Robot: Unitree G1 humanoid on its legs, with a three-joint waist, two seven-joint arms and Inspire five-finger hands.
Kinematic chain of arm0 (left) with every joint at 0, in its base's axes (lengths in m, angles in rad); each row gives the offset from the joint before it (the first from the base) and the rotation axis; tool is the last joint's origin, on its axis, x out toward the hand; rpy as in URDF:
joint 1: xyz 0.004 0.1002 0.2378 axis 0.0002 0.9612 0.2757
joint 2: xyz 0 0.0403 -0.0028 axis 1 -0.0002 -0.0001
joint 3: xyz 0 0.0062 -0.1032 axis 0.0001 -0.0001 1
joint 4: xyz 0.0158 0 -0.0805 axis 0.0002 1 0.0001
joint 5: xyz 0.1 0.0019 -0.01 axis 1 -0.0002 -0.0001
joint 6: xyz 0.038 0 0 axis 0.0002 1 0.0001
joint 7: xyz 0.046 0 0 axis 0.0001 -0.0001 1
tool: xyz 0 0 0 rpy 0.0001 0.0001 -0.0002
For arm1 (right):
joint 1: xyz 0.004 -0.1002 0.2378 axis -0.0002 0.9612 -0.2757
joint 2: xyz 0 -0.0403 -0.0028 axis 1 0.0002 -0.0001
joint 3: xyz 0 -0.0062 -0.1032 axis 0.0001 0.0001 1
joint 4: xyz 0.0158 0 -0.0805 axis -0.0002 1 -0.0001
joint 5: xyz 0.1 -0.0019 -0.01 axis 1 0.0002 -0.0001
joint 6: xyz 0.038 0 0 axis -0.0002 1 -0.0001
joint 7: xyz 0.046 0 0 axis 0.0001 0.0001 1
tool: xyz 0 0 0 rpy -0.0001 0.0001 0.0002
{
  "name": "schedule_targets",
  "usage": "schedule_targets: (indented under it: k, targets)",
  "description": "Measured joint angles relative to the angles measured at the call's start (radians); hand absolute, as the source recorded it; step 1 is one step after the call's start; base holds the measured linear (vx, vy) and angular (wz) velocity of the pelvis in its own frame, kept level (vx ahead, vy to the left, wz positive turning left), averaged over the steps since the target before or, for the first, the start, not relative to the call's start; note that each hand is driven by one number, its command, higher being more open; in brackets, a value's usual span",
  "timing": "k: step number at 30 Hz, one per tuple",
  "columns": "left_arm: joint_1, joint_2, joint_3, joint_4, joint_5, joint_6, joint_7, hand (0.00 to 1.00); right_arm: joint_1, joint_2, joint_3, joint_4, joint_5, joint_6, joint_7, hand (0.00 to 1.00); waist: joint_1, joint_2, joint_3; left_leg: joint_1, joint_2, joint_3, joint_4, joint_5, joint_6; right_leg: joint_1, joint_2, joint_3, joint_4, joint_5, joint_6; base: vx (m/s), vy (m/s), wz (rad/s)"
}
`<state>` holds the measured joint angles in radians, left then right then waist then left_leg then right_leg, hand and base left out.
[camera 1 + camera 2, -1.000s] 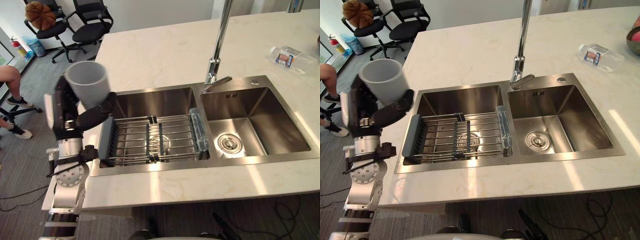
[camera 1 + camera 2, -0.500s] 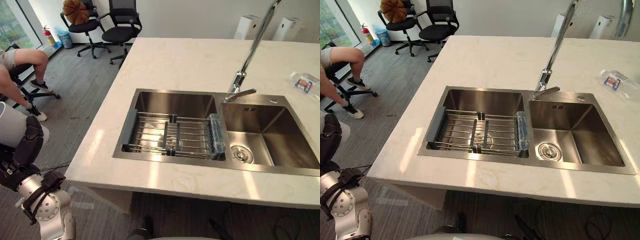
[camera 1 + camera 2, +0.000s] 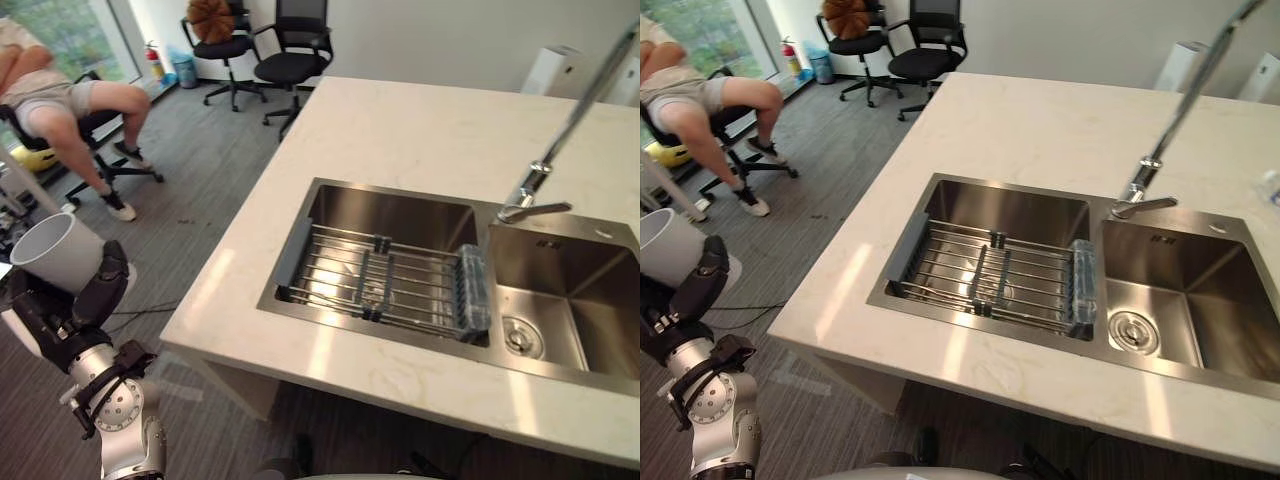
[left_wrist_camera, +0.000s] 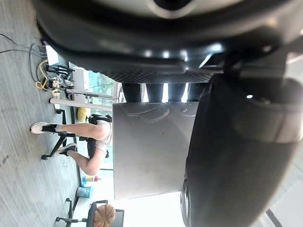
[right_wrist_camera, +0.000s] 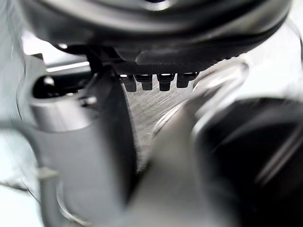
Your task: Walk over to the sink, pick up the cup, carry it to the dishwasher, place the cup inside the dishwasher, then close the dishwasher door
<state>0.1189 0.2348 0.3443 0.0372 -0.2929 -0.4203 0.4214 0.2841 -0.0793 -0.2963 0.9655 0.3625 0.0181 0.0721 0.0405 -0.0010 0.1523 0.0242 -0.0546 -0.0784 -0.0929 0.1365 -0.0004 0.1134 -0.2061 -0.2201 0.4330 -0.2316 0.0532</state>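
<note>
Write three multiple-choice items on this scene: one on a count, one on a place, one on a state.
1. How many basins has the sink?
A. One.
B. Two.
C. Three.

2. Where is the cup?
A. In the sink.
B. In the left robot hand, held out beside the counter.
C. On the counter.

3. How does the left robot hand stand?
A. Open and empty.
B. Flat on the counter.
C. Curled round the cup.

Answers:
1 B: two steel basins lie side by side, and a wire rack lies in the left one.
2 B: the grey cup sits in the dark robot hand, clear of the counter's edge.
3 C: the thumb and fingers wrap the cup's wall.
</note>
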Motion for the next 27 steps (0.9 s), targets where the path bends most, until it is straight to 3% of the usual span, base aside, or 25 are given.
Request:
schedule_targets:
  k: [4,6,9,10,11,12,13,15,18,19,20,21,22,23,24,25,27]
  targets:
    - [-0.007,0.046,0.001,0.005,-0.003,0.023,-0.070,0.00,-0.023,-0.025,0.047,0.010,-0.093,-0.004,0.050,1.00,0.022,-0.002,-0.003,-0.047,-0.011,-0.064,0.008,0.040,-0.008,-0.002,0.020,0.048,-0.012,-0.019,0.003,0.03,-0.095,0.54]
    - [-0.019,0.058,-0.009,0.012,-0.004,0.041,-0.112,0.00,-0.049,-0.034,0.050,0.031,-0.140,-0.004,0.068,1.00,0.023,-0.007,-0.001,-0.079,-0.040,-0.107,0.013,0.072,-0.006,0.004,0.020,0.096,-0.036,-0.071,-0.001,0.00,-0.132,0.80]
    - [-0.026,0.059,-0.049,0.012,-0.005,0.044,-0.161,0.00,-0.095,-0.056,0.049,0.051,-0.170,-0.003,0.088,1.00,0.025,0.012,0.034,-0.115,-0.072,-0.155,0.058,0.089,-0.023,0.050,0.023,0.106,-0.087,-0.136,0.009,-0.12,-0.161,0.78]
    - [-0.040,0.058,-0.076,0.012,-0.007,0.044,-0.193,0.00,-0.126,-0.078,0.045,0.063,-0.169,-0.007,0.097,1.00,0.022,0.053,0.059,-0.137,-0.049,-0.119,0.056,0.072,-0.033,0.066,0.047,0.063,-0.103,-0.146,0.038,-0.21,-0.118,0.87]
    - [-0.050,0.059,-0.089,0.013,-0.010,0.044,-0.210,0.00,-0.136,-0.084,0.039,0.070,-0.169,-0.007,0.099,1.00,0.011,0.067,0.068,-0.155,-0.021,-0.051,0.068,0.048,-0.038,0.076,0.057,0.030,-0.111,-0.139,0.035,-0.29,-0.152,1.37]
    - [-0.073,0.059,-0.114,0.013,-0.011,0.044,-0.236,0.00,-0.136,-0.091,0.025,0.076,-0.168,-0.007,0.101,1.00,-0.007,0.072,0.078,-0.187,0.016,0.053,0.092,0.010,-0.041,0.084,0.059,-0.032,-0.122,-0.131,0.027,-0.29,-0.106,1.96]
    - [-0.108,0.059,-0.135,0.005,-0.010,0.041,-0.278,0.00,-0.134,-0.096,0.016,0.091,-0.169,-0.008,0.099,1.00,-0.026,0.082,0.080,-0.233,0.074,0.227,0.118,-0.007,-0.038,0.087,0.066,-0.132,-0.120,-0.126,0.018,-0.29,-0.094,1.99]
    - [-0.126,0.058,-0.141,-0.008,-0.011,0.041,-0.300,0.00,-0.120,-0.103,0.016,0.103,-0.196,-0.018,0.095,1.00,-0.032,0.081,0.079,-0.243,0.110,0.353,0.151,-0.013,-0.027,0.085,0.057,-0.203,-0.111,-0.125,0.014,-0.14,-0.035,1.43]
    - [-0.142,0.059,-0.168,-0.029,-0.023,0.044,-0.328,0.00,-0.118,-0.122,0.007,0.096,-0.259,-0.058,0.095,1.00,-0.040,0.092,0.071,-0.226,0.203,0.576,0.321,-0.072,0.066,0.056,0.018,-0.288,-0.037,-0.129,0.007,-0.02,0.001,1.00]
    - [-0.172,0.059,-0.203,-0.031,-0.028,0.056,-0.345,0.00,-0.113,-0.127,0.000,0.084,-0.266,-0.064,0.096,1.00,-0.049,0.099,0.072,-0.226,0.228,0.656,0.342,-0.072,0.123,0.038,0.019,-0.312,0.040,-0.143,-0.009,-0.05,0.023,1.41]
    - [-0.185,0.049,-0.242,-0.030,-0.041,0.071,-0.358,0.00,-0.121,-0.126,-0.005,0.085,-0.270,-0.066,0.096,1.00,-0.071,0.108,0.067,-0.218,0.190,0.620,0.257,-0.059,0.146,0.006,0.057,-0.272,0.021,-0.202,-0.055,-0.09,0.033,1.44]
    - [-0.191,0.039,-0.248,-0.029,-0.045,0.076,-0.364,0.00,-0.125,-0.121,-0.002,0.082,-0.268,-0.069,0.097,1.00,-0.084,0.097,0.055,-0.203,0.178,0.668,0.201,-0.081,0.155,-0.008,0.088,-0.258,-0.053,-0.197,-0.063,-0.11,0.048,1.81]
    - [-0.233,0.018,-0.273,-0.008,-0.045,0.093,-0.377,0.00,-0.115,-0.097,-0.003,0.075,-0.258,-0.079,0.095,1.00,-0.111,0.060,0.042,-0.190,0.198,0.838,0.296,-0.150,0.216,-0.006,0.066,-0.266,-0.106,-0.087,-0.041,-0.12,0.031,1.73]
    - [-0.252,0.012,-0.308,-0.001,-0.053,0.101,-0.378,0.00,-0.117,-0.101,0.003,0.084,-0.238,-0.065,0.089,1.00,-0.112,0.061,0.041,-0.133,0.258,0.899,0.388,-0.170,0.178,0.001,0.031,-0.319,-0.071,-0.084,-0.044,-0.08,0.029,1.60]
    - [-0.258,0.011,-0.324,0.000,-0.056,0.107,-0.380,0.00,-0.116,-0.109,0.004,0.084,-0.225,-0.058,0.085,1.00,-0.115,0.062,0.040,-0.108,0.267,0.916,0.395,-0.180,0.136,0.000,0.013,-0.333,-0.050,-0.086,-0.043,-0.04,0.063,0.91]
    - [-0.268,0.011,-0.357,-0.001,-0.071,0.112,-0.384,0.00,-0.120,-0.119,0.003,0.081,-0.221,-0.038,0.082,1.00,-0.115,0.064,0.040,-0.076,0.247,0.911,0.361,-0.170,0.074,0.004,-0.022,-0.351,-0.031,-0.102,-0.021,0.03,0.100,0.51]
    - [-0.269,0.010,-0.393,0.009,-0.080,0.113,-0.379,0.00,-0.142,-0.121,0.000,0.086,-0.253,0.006,0.078,1.00,-0.114,0.069,0.035,-0.056,0.197,0.894,0.310,-0.165,0.071,0.026,-0.047,-0.355,-0.040,-0.107,0.023,0.04,0.172,0.35]
